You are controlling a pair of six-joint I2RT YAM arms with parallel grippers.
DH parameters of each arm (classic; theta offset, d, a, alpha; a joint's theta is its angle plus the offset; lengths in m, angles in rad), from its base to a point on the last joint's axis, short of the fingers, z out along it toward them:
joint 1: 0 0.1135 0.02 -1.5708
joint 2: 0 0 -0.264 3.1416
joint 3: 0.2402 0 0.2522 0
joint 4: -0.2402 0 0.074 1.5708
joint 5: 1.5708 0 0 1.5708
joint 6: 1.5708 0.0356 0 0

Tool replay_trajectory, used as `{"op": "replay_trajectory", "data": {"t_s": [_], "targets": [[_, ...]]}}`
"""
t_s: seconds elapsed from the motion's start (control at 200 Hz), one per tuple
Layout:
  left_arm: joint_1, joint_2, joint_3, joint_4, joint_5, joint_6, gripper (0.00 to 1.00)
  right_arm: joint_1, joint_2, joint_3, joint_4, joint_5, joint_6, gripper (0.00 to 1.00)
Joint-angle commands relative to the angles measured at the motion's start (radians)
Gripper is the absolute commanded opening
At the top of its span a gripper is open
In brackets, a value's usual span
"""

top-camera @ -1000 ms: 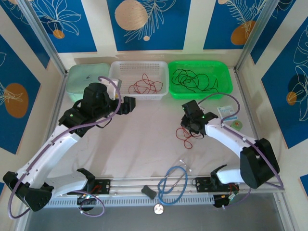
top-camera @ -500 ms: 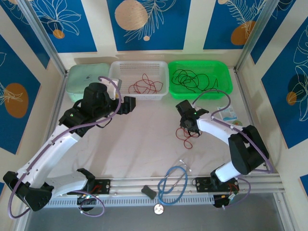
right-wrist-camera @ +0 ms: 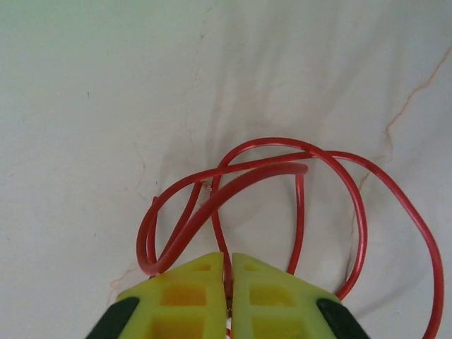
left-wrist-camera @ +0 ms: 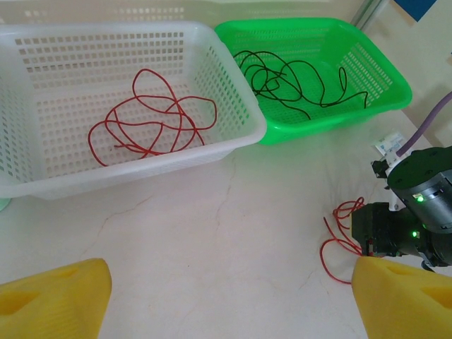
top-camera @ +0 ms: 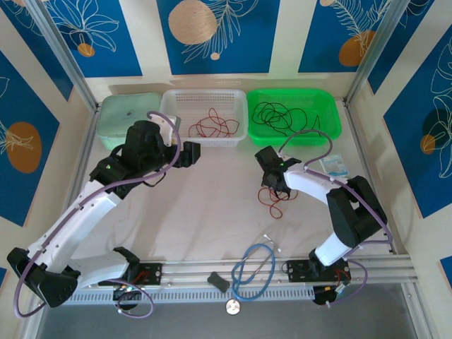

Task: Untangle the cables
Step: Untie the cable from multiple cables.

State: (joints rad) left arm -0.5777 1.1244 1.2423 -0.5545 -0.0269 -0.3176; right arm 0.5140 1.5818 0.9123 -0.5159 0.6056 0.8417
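Right wrist view, bottom centre: right gripper point(right-wrist-camera: 227, 263) pinches a thin glossy red cable point(right-wrist-camera: 282, 171) looped on veined table point(right-wrist-camera: 85, 106). Left gripper point(left-wrist-camera: 229, 275) gapes wide; latticed white basket point(left-wrist-camera: 233, 99) holds red wires point(left-wrist-camera: 145, 120), green basket point(left-wrist-camera: 385, 74) black wires point(left-wrist-camera: 289, 74).

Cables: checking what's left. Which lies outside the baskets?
The red cable on the table, pinched by the right fingers; the other red one is in the white basket, the black one in the green basket.

The red cable point(right-wrist-camera: 268, 174) is smooth and a bit shiny, like plastic. The table point(right-wrist-camera: 85, 106) is pale and dull, with thin lines like stone. The white basket point(left-wrist-camera: 236, 106) and green basket point(left-wrist-camera: 367, 63) are plastic, full of little holes. The yellow fingers point(right-wrist-camera: 191, 293) look like dull plastic.
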Motion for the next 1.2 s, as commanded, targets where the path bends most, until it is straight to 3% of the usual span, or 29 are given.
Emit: {"op": "replay_trajectory", "data": {"t_s": [0.0,0.17,0.3,0.535,0.725,0.93,1.196], "targets": [[0.009,0.003,0.032,0.015,-0.011,-0.007,0.88,0.001,-0.008,0.033,-0.014,0.012,-0.019,0.00],[0.009,0.005,0.028,0.013,-0.006,0.001,0.88,0.024,-0.164,0.109,-0.107,-0.047,-0.066,0.00],[0.009,0.009,-0.009,0.054,0.040,0.007,0.88,0.001,-0.335,0.188,-0.152,-0.161,-0.112,0.00],[0.000,0.032,-0.090,0.228,0.280,-0.005,0.87,-0.135,-0.500,0.268,-0.156,-0.483,-0.109,0.00],[-0.084,0.088,-0.120,0.372,0.415,-0.005,0.88,-0.202,-0.529,0.291,-0.108,-0.645,-0.070,0.00],[-0.207,0.218,-0.079,0.402,0.387,0.021,0.88,-0.206,-0.521,0.327,-0.078,-0.720,-0.050,0.00],[-0.219,0.366,-0.068,0.452,0.255,-0.095,0.87,-0.207,-0.567,0.299,-0.059,-0.756,-0.025,0.00]]}}
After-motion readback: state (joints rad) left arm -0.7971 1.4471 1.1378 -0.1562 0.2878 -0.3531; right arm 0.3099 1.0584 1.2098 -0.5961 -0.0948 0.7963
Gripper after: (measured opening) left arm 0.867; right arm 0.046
